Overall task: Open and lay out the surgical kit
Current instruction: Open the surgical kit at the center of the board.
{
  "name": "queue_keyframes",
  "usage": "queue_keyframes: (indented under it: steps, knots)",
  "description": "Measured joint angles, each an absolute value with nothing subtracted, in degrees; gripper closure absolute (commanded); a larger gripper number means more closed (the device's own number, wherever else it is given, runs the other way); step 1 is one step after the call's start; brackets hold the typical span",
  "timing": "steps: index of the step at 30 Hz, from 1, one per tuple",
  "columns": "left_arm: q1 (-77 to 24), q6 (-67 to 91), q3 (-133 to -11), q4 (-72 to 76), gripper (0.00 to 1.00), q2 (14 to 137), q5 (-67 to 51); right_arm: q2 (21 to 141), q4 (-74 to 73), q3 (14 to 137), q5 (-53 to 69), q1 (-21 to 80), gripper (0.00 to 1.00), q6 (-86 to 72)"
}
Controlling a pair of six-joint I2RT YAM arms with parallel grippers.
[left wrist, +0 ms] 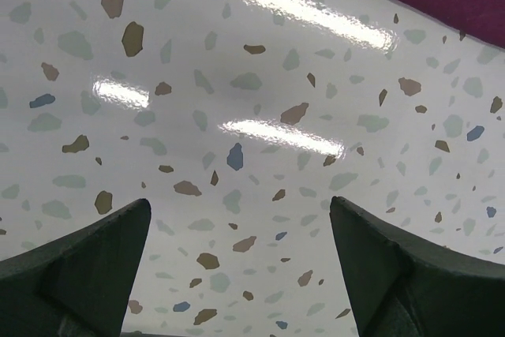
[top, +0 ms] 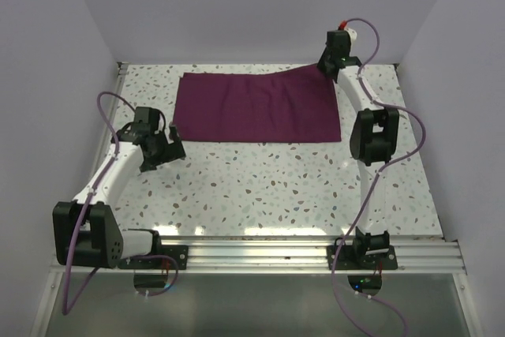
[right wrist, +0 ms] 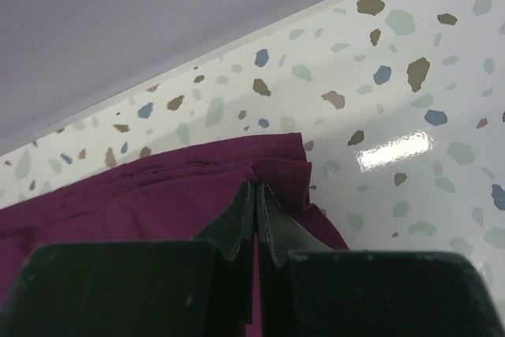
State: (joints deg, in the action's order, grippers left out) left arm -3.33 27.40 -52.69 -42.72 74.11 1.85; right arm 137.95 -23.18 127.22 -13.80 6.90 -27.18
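Two arms work over a speckled terrazzo table [top: 260, 187], and only the right one touches the kit. The maroon cloth wrap [top: 256, 106] lies spread flat across the far half of the table, close to the back wall [top: 260, 5]. Its far right corner is lifted slightly off the surface.

The right gripper [top: 329, 67] reaches to that far right corner. In the right wrist view its two dark fingers [right wrist: 237, 222] are pressed together with a fold of the maroon cloth pinched between them, and the fabric bunches into small creases just ahead of the tips. The table edge and wall run diagonally behind the cloth there.

The left gripper [top: 158, 150] sits near the left edge of the wrap, just beside its near left corner but apart from it. In the left wrist view its fingers [left wrist: 87, 266] stand wide apart with bare terrazzo between them and nothing held; a strip of the maroon cloth shows only in the upper right corner of that view.

No tray or instruments can be seen on the cloth in any view.
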Motion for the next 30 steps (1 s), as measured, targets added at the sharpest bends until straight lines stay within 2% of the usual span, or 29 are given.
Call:
queue_keyframes:
  steps: [10,23,24,25,27,30]
  knots:
    - [-3.33,26.33,-52.73,-42.19,0.03,70.91,1.89,127.28,-28.42,117.71,-12.25,10.44,1.0,-26.46]
    - [-3.33,29.43,-52.71,-46.41,0.0,59.96,1.65,111.92,-31.46,92.6,-7.7,19.14,1.0,-24.34]
    - [-3.33,29.61,-52.69,-46.94,0.0,58.81,1.67,109.84,-31.09,90.24,-7.25,19.75,0.91,-24.34]
    - [-3.33,29.78,-52.66,-47.59,0.0,57.58,1.69,108.03,-31.24,88.31,-6.31,20.14,0.68,-24.4]
    - [-3.33,30.02,-52.62,-48.69,0.0,55.11,1.83,105.93,-32.99,86.72,-5.1,20.45,0.31,-24.45]
    - [-3.33,29.98,-51.79,-49.58,0.0,52.4,2.26,105.93,-36.32,87.05,-5.04,20.29,0.26,-23.29]
